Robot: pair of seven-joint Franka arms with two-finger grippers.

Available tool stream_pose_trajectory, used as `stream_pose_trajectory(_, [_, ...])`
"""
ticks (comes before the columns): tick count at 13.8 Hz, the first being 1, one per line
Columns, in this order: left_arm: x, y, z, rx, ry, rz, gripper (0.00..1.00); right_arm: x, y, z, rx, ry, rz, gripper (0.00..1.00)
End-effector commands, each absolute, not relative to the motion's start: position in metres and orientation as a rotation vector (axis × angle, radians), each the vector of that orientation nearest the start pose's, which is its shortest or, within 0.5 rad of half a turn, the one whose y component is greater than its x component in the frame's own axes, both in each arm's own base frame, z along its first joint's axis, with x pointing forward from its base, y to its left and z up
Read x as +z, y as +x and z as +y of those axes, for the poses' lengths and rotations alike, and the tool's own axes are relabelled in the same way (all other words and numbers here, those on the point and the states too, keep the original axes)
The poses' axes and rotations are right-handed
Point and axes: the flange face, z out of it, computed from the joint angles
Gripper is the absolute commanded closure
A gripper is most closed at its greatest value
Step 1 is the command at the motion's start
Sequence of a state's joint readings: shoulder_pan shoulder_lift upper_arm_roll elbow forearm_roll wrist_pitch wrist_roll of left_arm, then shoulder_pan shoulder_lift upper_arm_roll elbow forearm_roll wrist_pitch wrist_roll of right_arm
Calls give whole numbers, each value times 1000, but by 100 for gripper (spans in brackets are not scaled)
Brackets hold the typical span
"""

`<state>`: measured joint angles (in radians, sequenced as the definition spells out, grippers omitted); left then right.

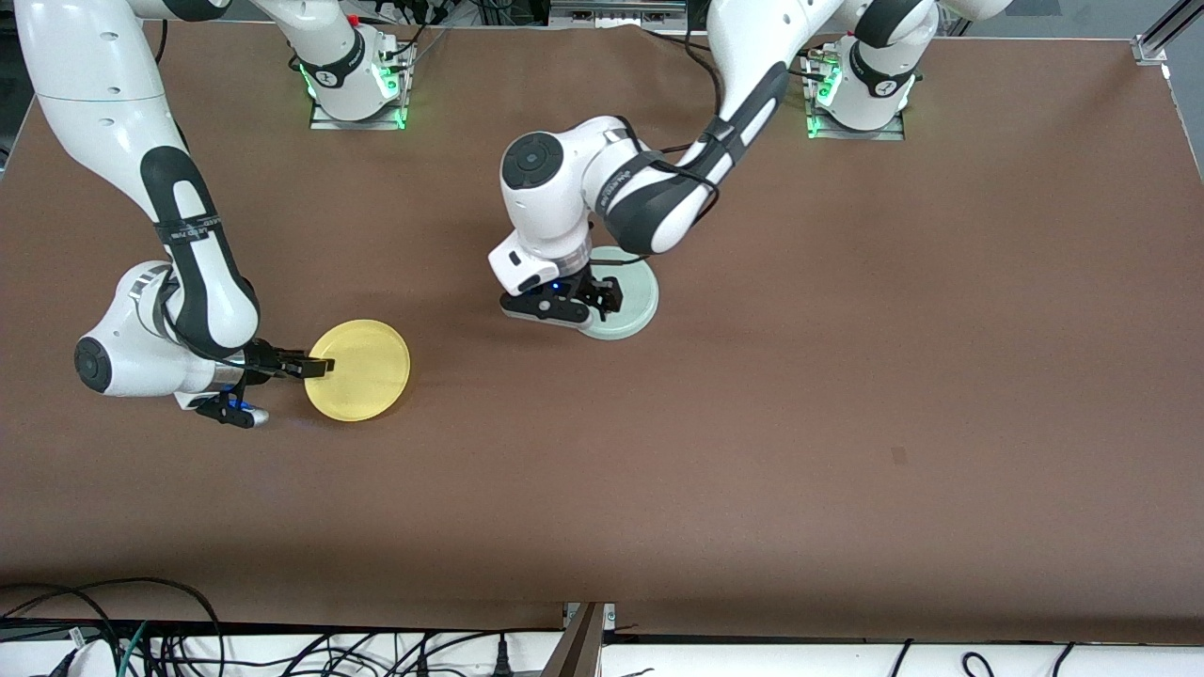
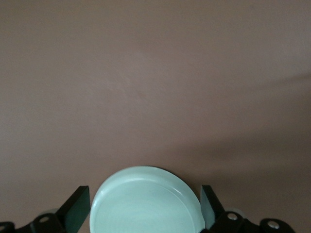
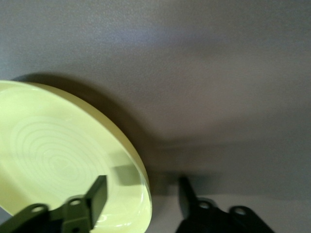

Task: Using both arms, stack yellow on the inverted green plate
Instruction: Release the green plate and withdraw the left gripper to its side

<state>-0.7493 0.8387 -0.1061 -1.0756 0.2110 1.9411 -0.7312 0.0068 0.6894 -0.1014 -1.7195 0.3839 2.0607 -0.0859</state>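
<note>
The yellow plate [image 1: 362, 371] lies on the brown table toward the right arm's end. My right gripper [image 1: 316, 365] is open at its edge. In the right wrist view one finger [image 3: 97, 194] is over the yellow plate's [image 3: 53, 150] inside and the other is outside the rim, so my right gripper [image 3: 142, 183] straddles the rim. The pale green plate [image 1: 632, 293] lies near the table's middle. My left gripper [image 1: 585, 303] is well above it and open. In the left wrist view the green plate [image 2: 146, 191] shows between the spread fingers [image 2: 77, 208] of my left gripper [image 2: 144, 209], its hollow side seemingly up.
The bare brown table [image 1: 752, 423] spreads around both plates. The two arm bases [image 1: 357, 89] stand along the edge farthest from the front camera. Cables [image 1: 141, 639] lie below the table's near edge.
</note>
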Motion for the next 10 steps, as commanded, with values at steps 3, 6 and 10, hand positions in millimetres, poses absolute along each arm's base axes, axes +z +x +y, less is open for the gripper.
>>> stream_pose_trajectory(3, [403, 600, -453, -138, -3048, 181, 0, 173, 630, -32, 449, -2798, 291, 100])
stream_pose_trajectory(6, [446, 650, -349, -89, -3054, 174, 0, 198, 640, -22, 425, -2797, 244, 100])
stream_pose_trajectory(10, [502, 668, -224, 82, -3098, 66, 0, 257, 657, 46, 356, -2807, 98, 100])
